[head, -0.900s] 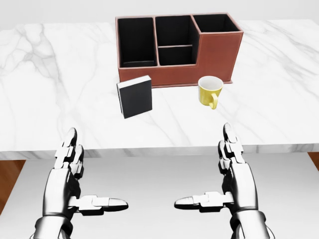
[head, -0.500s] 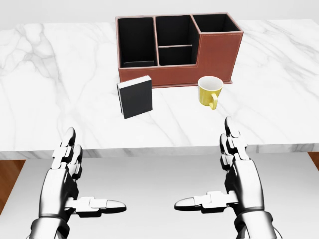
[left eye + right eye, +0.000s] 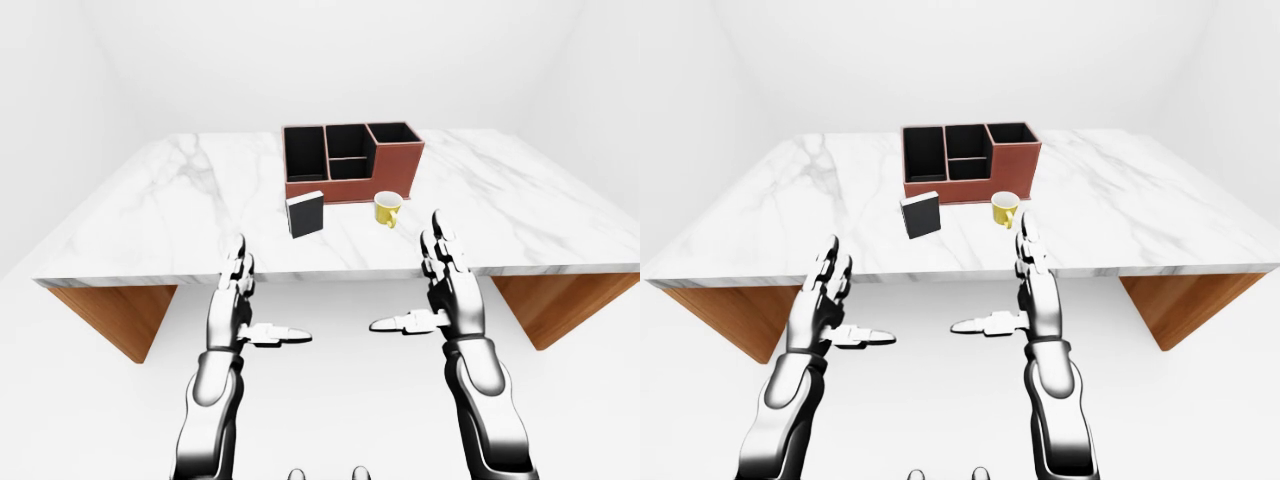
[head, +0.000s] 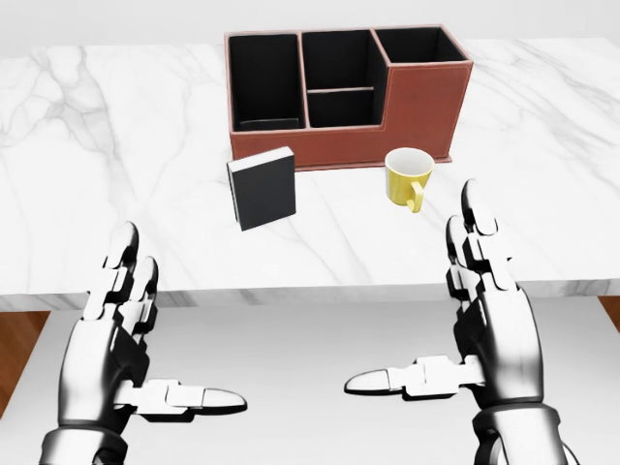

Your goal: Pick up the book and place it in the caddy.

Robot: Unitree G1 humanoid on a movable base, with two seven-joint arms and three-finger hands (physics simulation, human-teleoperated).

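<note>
- Near the middle of the marble worktop (image 4: 116, 145), a little toward its near edge, the black book (image 4: 263, 188) is seen standing upright on its edge, tilted slightly and free of any hand.
- Just beyond the book stands the brown caddy (image 4: 387, 121), its one tall compartment and three lower ones open at the top; book and caddy are close but apart.
- A yellow mug (image 4: 408, 177) stands just beside the caddy's near wall, to the right of the book in the head view.
- The left hand (image 4: 121, 334) and the right hand (image 4: 484, 320) are held below the worktop's near edge, fingers spread and thumbs pointed inward; nothing is gripped by either.
- The reach is judged to be the step in hand. The book's narrow spine is best approached from above, fingers on one cover and thumb on the other.
- The mug should be kept clear of the right arm, and the left compartment looks the easiest fit.
</note>
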